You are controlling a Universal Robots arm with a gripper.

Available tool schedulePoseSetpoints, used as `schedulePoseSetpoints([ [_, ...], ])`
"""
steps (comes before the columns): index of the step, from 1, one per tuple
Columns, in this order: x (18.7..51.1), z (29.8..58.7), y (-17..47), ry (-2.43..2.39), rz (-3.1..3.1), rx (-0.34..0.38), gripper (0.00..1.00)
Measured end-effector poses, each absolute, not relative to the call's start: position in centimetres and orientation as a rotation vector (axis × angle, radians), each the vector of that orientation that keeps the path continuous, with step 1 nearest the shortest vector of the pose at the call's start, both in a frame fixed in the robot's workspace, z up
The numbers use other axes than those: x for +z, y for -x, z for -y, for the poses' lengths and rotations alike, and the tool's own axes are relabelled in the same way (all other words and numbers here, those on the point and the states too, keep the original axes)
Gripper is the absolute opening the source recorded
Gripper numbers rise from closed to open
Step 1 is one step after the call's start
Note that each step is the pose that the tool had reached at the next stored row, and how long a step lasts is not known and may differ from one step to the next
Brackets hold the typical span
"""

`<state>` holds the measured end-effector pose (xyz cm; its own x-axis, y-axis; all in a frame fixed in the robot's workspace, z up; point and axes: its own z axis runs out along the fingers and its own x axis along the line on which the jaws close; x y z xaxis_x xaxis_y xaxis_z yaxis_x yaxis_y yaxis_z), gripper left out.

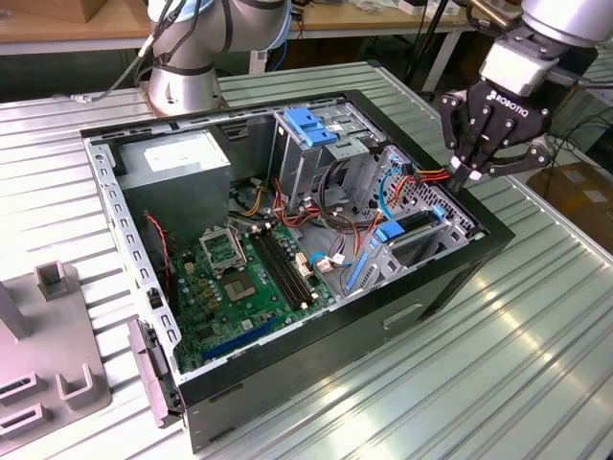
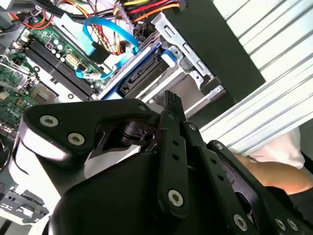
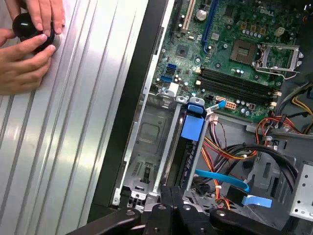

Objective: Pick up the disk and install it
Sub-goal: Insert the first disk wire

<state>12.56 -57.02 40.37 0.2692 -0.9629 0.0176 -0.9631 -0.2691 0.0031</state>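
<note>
Open computer case on a slatted metal table. The motherboard lies well to the exterior view's left of the claw. The disk stands on edge in its bay, just below the claw and apart from it. The claw hangs over the case's rim, fingers drawn together, gripping nothing. In the first wrist view a person's hands rest on the table outside the case.

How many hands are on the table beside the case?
2: in the first wrist view, one hand and another hand both grip a black round object on the table.
</note>
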Motion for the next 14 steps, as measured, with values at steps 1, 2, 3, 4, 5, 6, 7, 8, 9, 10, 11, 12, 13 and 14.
schedulePoseSetpoints([
  [1, 40.1, 56.9, -13.6, -2.526, 1.846, 0.020, 0.11],
  [2, 40.0, 56.8, -13.8, -2.536, 1.832, 0.019, 0.11],
  [3, 39.9, 56.8, -13.9, -2.540, 1.826, 0.020, 0.11],
  [4, 39.9, 56.7, -14.0, -2.544, 1.821, 0.020, 0.11],
  [5, 39.8, 56.7, -14.1, -2.547, 1.817, 0.019, 0.11],
  [6, 39.8, 56.7, -14.1, -2.550, 1.813, 0.020, 0.11],
  [7, 39.8, 56.6, -14.2, -2.553, 1.808, 0.020, 0.11],
  [8, 39.8, 56.6, -14.3, -2.557, 1.803, 0.020, 0.11],
  [9, 39.8, 56.6, -14.4, -2.561, 1.798, 0.020, 0.11],
  [10, 39.8, 56.5, -14.5, -2.564, 1.793, 0.020, 0.11],
  [11, 39.8, 56.5, -14.6, -2.569, 1.786, 0.020, 0.11],
  [12, 39.8, 56.4, -14.7, -2.574, 1.779, 0.020, 0.11],
  [13, 39.7, 56.4, -14.9, -2.582, 1.767, 0.020, 0.11],
  [14, 39.7, 56.3, -15.1, -2.590, 1.756, 0.020, 0.11],
])
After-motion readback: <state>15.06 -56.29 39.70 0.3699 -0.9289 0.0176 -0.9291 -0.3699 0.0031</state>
